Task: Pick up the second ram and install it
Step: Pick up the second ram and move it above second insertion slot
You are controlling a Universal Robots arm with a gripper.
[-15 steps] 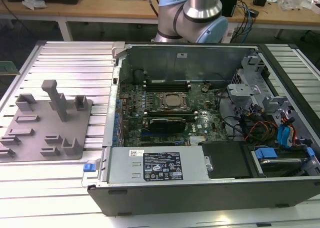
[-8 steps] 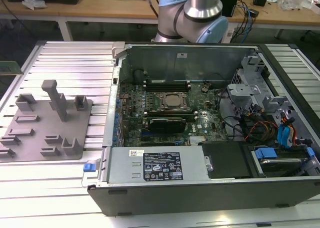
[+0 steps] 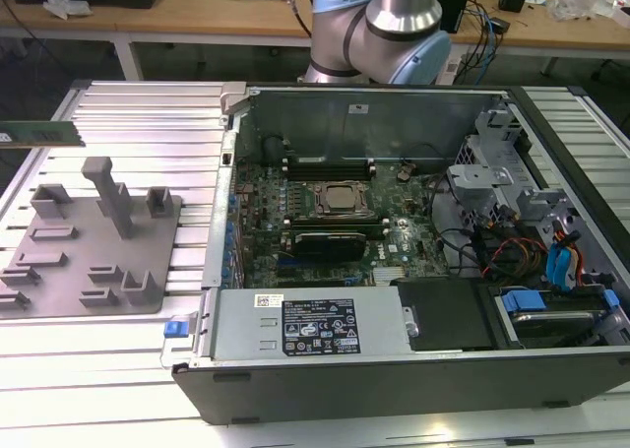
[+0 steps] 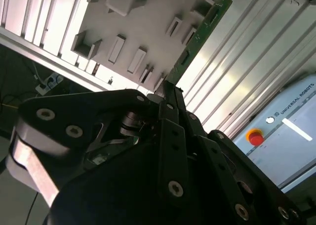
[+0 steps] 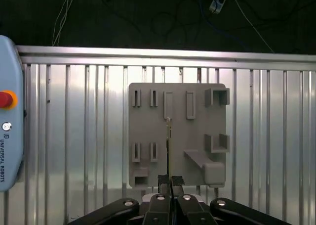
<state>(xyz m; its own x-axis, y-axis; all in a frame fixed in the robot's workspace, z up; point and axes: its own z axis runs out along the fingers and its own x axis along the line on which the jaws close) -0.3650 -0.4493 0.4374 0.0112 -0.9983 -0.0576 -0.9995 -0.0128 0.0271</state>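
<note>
Clamping the memory stick (image 5: 168,136) by one end, the claw (image 5: 170,179) is drawn narrow, its fingers pressed on the thin board in both wrist views. The stick hangs in the air above the grey tray (image 5: 148,131), which lies on the ribbed metal worktop (image 5: 74,136). In the exterior view the stick appears as a green strip at the exterior view's left edge, well apart from the open computer case (image 3: 394,379), where the processor (image 3: 342,200) sits inside.
</note>
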